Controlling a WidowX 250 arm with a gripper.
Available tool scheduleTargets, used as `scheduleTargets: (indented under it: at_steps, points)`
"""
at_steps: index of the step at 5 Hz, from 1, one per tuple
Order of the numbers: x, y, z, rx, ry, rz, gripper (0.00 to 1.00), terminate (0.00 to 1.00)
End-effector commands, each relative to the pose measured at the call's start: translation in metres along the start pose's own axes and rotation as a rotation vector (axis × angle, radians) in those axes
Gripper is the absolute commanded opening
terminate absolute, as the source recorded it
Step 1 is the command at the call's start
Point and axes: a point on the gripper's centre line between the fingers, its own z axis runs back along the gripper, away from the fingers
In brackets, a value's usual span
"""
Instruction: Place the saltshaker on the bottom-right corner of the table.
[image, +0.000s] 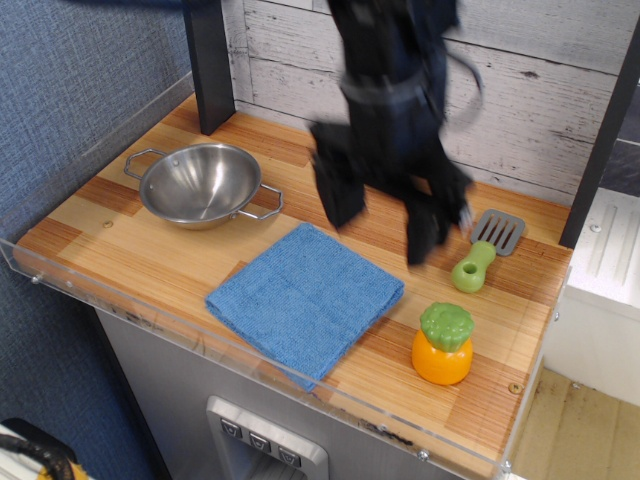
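Observation:
The saltshaker (444, 345), with a round orange body and a bumpy green cap, stands upright on the wooden table (120, 240) near its front right corner, clear of the gripper. My gripper (383, 215) is blurred by motion and hangs well above the table's middle, up and to the left of the saltshaker. Its two fingers are spread wide apart with nothing between them.
A blue cloth (303, 296) lies left of the saltshaker. A steel bowl (201, 184) sits at the back left. A green-handled grey spatula (483, 250) lies at the right, behind the saltshaker. A clear acrylic rim (200, 345) edges the front.

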Motion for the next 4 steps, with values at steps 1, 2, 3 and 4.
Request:
scheduleTargets:
  at_steps: [1,2,3,4]
  points:
    - [-0.0033,0.0651,0.0499,0.062,-0.074,0.139,1.0,0.0]
    - [0.0064,0.0751,0.0414,0.07,-0.029,0.112,1.0,0.0]
    - [0.0064,0.0751,0.0414,0.07,-0.029,0.112,1.0,0.0]
    - [0.0064,0.0751,0.0414,0.07,-0.029,0.112,1.0,1.0]
